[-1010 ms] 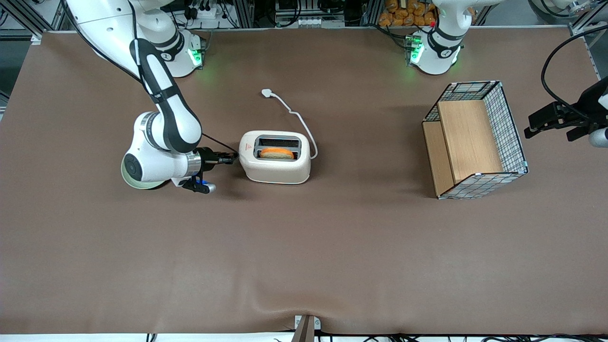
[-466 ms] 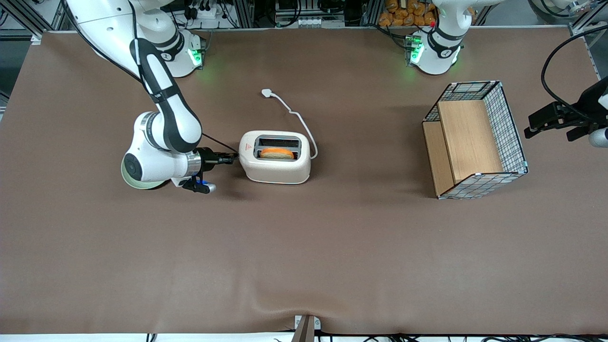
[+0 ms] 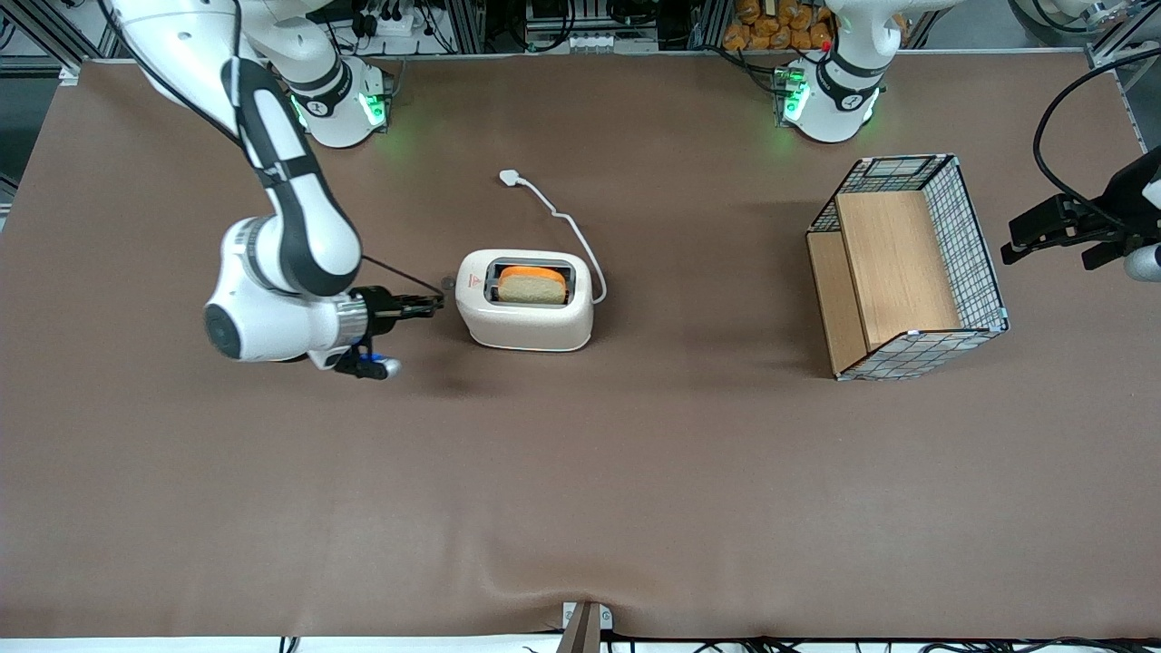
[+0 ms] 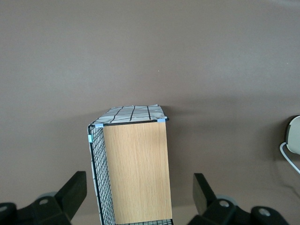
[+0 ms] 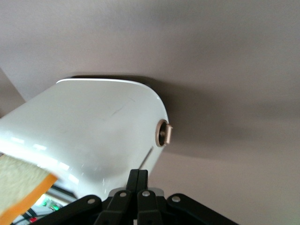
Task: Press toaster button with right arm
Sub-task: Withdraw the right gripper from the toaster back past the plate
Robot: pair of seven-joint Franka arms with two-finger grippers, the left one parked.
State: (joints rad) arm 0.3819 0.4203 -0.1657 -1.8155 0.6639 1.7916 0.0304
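**Button press — gripper just clear of the toaster's narrow end**

Toaster (image 3: 526, 300) position: middle of the brown table (image 3: 580, 472), slot upward, with a slice of bread (image 3: 531, 287) standing high in the slot. The white cord (image 3: 562, 218) runs from the body to a plug (image 3: 511, 178) lying farther from the front camera. A wire basket (image 3: 907, 263) sits well apart, toward the parked arm's end of the table.

The toaster button (image 5: 165, 133) protrudes from the narrow end that carries the red triangle mark (image 3: 471, 282). The right arm (image 3: 281, 227) is lowered beside that end, holding the gripper (image 3: 434, 305) tilted downward with its fingers (image 5: 138, 180) pressed together. The tips point at the end face and sit near the button, apart from it.

Step in hand, as judged: the raised bread and the gap suggest the press itself is complete or about to be repeated — which of the two cannot be told. A repeat calls for closed tips aligned on the knob, then a short straight push.
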